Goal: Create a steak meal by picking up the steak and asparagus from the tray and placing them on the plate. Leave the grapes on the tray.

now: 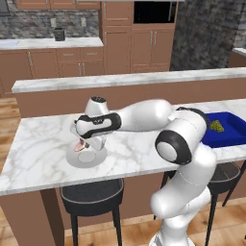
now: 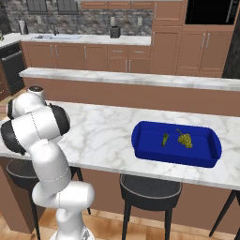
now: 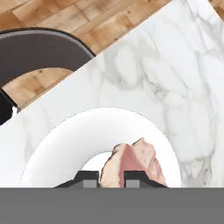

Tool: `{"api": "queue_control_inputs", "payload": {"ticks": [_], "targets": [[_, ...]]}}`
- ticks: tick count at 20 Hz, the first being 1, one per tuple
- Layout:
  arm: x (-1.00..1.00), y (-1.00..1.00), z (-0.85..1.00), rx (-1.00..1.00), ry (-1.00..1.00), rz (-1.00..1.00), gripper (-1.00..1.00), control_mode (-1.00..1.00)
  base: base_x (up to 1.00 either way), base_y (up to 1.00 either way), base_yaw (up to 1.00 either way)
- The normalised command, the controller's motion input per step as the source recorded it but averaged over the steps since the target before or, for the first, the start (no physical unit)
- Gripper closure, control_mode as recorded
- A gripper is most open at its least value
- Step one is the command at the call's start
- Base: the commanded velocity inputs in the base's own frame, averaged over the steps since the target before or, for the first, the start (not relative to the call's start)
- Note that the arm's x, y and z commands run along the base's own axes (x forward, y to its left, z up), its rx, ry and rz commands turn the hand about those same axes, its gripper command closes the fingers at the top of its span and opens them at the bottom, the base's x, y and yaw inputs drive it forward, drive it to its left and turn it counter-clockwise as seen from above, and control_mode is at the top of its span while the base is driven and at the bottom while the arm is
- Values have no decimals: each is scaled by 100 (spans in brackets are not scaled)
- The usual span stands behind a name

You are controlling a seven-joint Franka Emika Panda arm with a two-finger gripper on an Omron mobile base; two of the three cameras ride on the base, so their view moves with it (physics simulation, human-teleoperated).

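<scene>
The steak has its lower part covered by the fingertips. The plate is cut off at the hand view's bottom. The tray runs past the left base view's right edge.

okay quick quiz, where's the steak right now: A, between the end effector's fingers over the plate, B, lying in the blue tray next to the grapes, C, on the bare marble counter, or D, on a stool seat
A: the steak sits between the end effector's fingertips directly above the plate, while the tray holds just the asparagus and the grapes.
</scene>
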Motion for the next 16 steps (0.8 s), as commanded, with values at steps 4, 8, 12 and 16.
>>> {"api": "queue_control_inputs", "payload": {"ticks": [4,8,12,16], "targets": [[32,2,-42,-2,2,6,100,-100,0,0,0],[31,4,-41,-3,1,6,100,-100,0,0,0],[29,6,-30,-2,0,6,100,-100,0,0,0],[24,8,-9,0,0,5,-100,-100,0,0,0]]}}
